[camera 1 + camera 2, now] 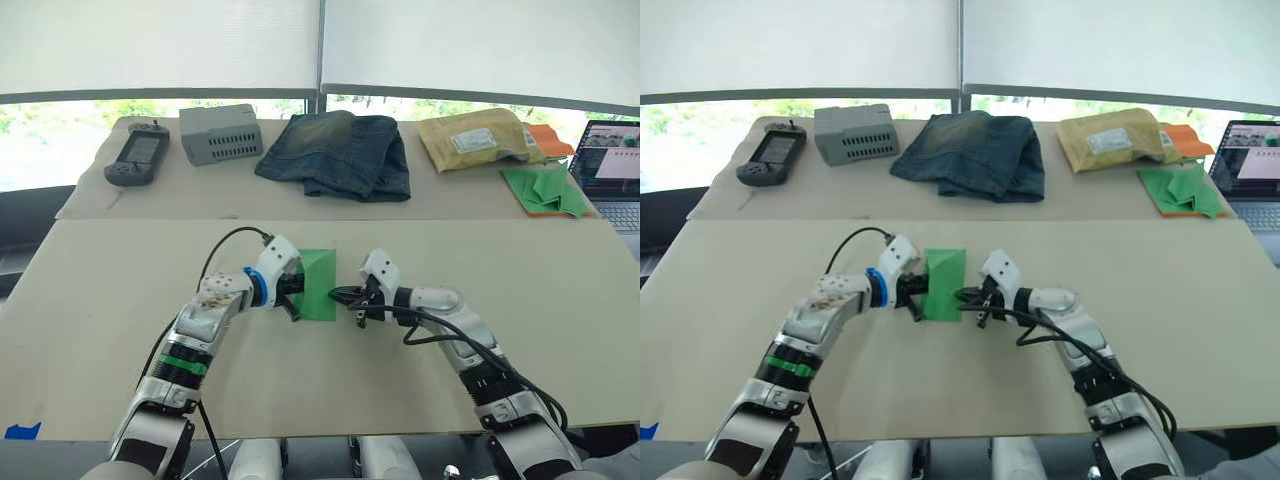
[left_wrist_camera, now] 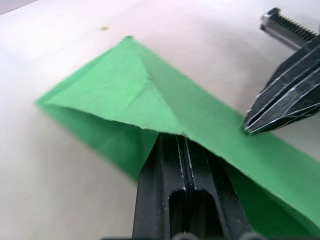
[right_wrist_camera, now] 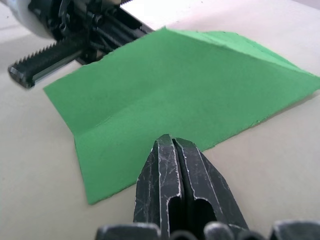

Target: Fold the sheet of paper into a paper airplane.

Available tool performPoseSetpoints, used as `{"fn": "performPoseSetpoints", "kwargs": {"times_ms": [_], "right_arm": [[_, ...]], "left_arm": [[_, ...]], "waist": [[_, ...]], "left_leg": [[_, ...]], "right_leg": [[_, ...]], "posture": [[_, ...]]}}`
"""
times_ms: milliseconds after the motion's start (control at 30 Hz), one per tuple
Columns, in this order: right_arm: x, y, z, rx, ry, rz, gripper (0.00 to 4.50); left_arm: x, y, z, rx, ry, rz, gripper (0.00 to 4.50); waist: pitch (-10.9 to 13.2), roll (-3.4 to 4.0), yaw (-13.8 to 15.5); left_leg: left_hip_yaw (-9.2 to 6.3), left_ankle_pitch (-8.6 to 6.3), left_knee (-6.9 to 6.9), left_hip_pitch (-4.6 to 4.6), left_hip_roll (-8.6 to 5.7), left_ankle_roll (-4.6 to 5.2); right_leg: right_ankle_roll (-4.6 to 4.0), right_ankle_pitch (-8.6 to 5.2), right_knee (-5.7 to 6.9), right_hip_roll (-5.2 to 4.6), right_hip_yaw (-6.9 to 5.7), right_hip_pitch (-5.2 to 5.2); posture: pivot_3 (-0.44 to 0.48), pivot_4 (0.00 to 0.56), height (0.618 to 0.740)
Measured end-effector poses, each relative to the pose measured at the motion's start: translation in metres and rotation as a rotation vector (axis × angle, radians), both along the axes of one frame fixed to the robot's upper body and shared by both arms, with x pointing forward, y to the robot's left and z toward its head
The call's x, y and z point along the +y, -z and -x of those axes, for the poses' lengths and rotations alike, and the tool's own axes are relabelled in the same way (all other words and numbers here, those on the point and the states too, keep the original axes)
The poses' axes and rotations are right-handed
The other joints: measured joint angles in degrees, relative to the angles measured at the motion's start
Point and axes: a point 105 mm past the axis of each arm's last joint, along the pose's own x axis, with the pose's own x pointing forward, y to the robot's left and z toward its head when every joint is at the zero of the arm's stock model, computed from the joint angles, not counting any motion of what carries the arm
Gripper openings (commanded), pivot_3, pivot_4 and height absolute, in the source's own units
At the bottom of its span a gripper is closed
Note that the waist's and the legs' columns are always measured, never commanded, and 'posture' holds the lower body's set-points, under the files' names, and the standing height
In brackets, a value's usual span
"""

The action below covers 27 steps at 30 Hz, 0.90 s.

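Note:
The sheet of paper [image 1: 320,285], bright green and partly folded, lies at the middle of the beige table [image 1: 120,300]. One flap rises in a tent along a crease [image 3: 190,85]. My left gripper [image 1: 295,293] is at the paper's left edge; its fingers are shut, with their tips tucked under the raised flap [image 2: 125,85]. From the right, my right gripper [image 1: 337,295] comes in shut, its tip touching the paper's right edge [image 3: 170,142]. The two tips face each other across the paper, a short way apart.
On the far table lie a handheld controller [image 1: 137,155], a grey box [image 1: 220,133], folded jeans [image 1: 340,150], a yellow padded envelope [image 1: 475,138] and a heap of green paper pieces [image 1: 545,190]. A laptop [image 1: 610,160] stands at the far right. A blue tape scrap [image 1: 20,432] marks the near left edge.

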Motion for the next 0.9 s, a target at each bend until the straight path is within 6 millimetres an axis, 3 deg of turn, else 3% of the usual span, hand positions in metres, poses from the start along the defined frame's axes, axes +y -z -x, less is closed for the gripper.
{"fn": "performPoseSetpoints", "kwargs": {"times_ms": [233,333,433,600,767,900], "right_arm": [[0.009,0.001,-0.003,-0.024,-0.034,0.039,0.02],[0.01,0.001,-0.003,-0.033,-0.036,0.046,0.02],[0.012,0.001,-0.003,-0.043,-0.037,0.054,0.02],[0.013,0.0,-0.002,-0.056,-0.031,0.054,0.02],[0.01,0.0,0.001,-0.058,-0.003,0.046,0.02],[0.002,0.001,-0.001,-0.062,0.037,0.051,0.02]], "left_arm": [[0.035,-0.018,-0.008,-0.028,-0.119,0.048,0.0],[0.03,-0.033,-0.008,-0.061,-0.099,0.122,0.0],[0.008,-0.047,-0.002,-0.09,-0.006,0.186,0.0],[-0.02,-0.029,0.006,-0.036,0.094,0.128,0.0],[-0.015,0.003,0.011,0.036,0.075,0.026,0.0],[-0.017,0.005,0.016,0.041,0.107,0.014,0.0]], "waist": [[0.0,0.0,0.1],[0.0,0.0,0.2],[0.0,0.0,0.2],[0.0,0.01,0.1],[0.0,0.01,0.1],[0.0,0.02,0.5]], "left_leg": [[-0.09,0.0,0.0,0.02,0.13,-0.01],[-0.08,0.0,0.01,0.01,0.13,-0.01],[-0.05,0.0,0.01,0.02,0.08,-0.01],[-0.02,0.0,0.0,0.03,-0.06,-0.01],[-0.06,0.0,-0.02,0.02,-0.05,-0.01],[-0.01,0.0,0.03,0.04,-0.03,-0.01]], "right_leg": [[-0.02,0.01,0.02,-0.02,0.0,-0.01],[-0.03,0.02,0.02,-0.06,0.0,0.01],[-0.03,0.02,0.02,-0.1,0.0,0.04],[-0.02,0.01,0.02,-0.07,0.01,0.02],[-0.02,0.01,0.01,-0.08,0.02,0.01],[0.0,0.01,0.0,-0.15,0.0,0.08]], "posture": [[0.0,0.15,0.728],[0.0,0.15,0.728],[0.0,0.15,0.728],[0.0,0.15,0.728],[0.0,0.15,0.728],[0.0,0.15,0.728]]}}
